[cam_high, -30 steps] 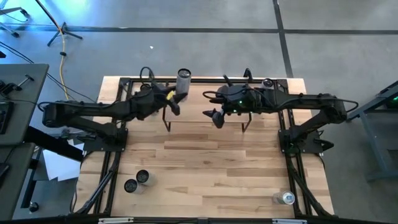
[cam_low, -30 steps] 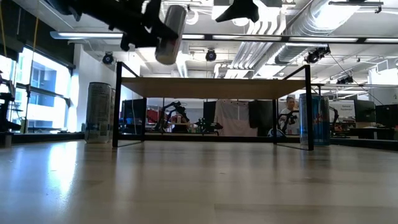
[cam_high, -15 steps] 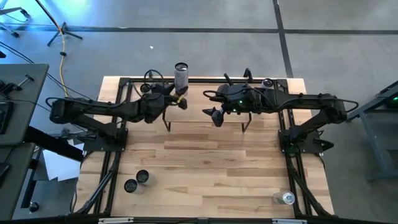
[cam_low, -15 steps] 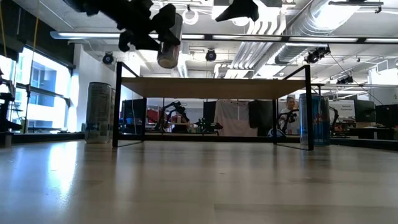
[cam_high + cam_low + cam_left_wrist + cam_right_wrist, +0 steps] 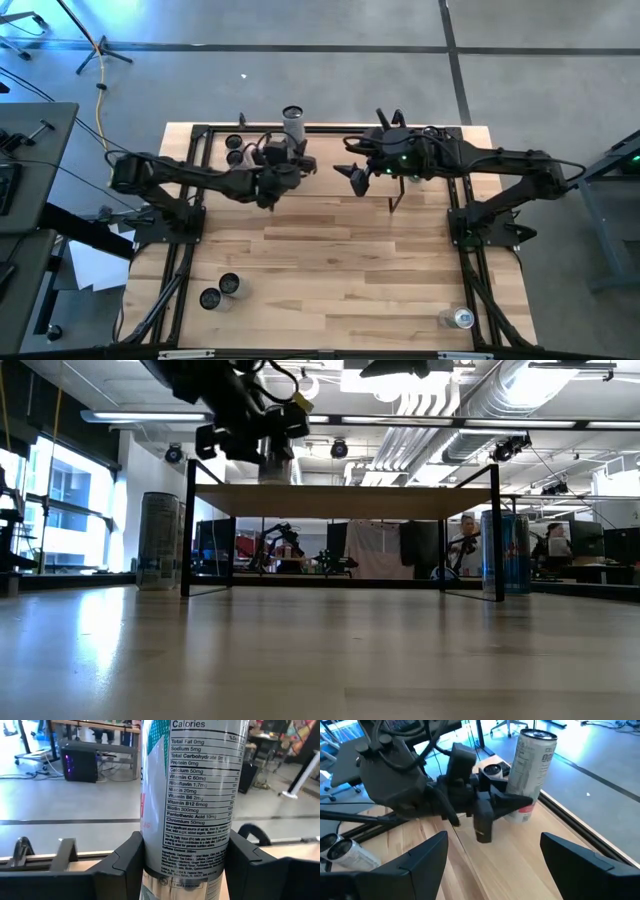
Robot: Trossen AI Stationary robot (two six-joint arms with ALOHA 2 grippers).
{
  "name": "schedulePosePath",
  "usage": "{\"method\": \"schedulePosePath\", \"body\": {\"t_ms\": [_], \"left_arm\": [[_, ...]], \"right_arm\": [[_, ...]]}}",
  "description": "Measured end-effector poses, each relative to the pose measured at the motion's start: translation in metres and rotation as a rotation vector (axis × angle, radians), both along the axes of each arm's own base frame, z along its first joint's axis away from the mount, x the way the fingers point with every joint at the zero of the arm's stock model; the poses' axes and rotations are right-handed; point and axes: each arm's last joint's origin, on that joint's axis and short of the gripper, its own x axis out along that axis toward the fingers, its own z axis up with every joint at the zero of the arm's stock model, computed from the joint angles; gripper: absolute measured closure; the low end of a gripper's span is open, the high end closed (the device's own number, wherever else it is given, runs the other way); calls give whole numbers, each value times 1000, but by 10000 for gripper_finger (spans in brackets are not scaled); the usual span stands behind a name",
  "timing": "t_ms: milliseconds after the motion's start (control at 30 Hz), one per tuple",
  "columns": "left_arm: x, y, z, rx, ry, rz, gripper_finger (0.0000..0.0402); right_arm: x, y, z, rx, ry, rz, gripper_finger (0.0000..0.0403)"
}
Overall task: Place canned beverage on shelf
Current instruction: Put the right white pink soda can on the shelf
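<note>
Lowered onto shelf point(image 5: 340, 500); can point(image 5: 192, 800) upright between left gripper point(image 5: 185, 865) jaws.

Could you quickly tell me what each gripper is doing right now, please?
Left gripper: closed on the can.
Right gripper: open, holding nothing.

Glossy metal can point(image 5: 192, 795), matt black plastic pincer point(image 5: 192, 870) (left), pale wood shelf point(image 5: 345, 501).

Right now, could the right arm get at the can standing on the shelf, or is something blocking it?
Probably not cleanly. The left gripper is shut on the can and sits between it and the right gripper, which hangs open over the shelf. Only the can's upper part looks free.
</note>
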Motion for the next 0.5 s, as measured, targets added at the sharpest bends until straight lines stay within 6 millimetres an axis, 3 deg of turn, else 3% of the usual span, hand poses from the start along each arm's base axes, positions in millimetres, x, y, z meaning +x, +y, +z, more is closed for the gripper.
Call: {"method": "schedulePosePath", "body": {"t_ms": [167, 500], "left_arm": [[10, 1, 0, 33, 65, 24, 240], [7, 9, 2, 82, 105, 137, 240]], "right_arm": [[-1, 1, -2, 7, 26, 11, 100], [-2, 1, -4, -4, 54, 28, 100]]}}
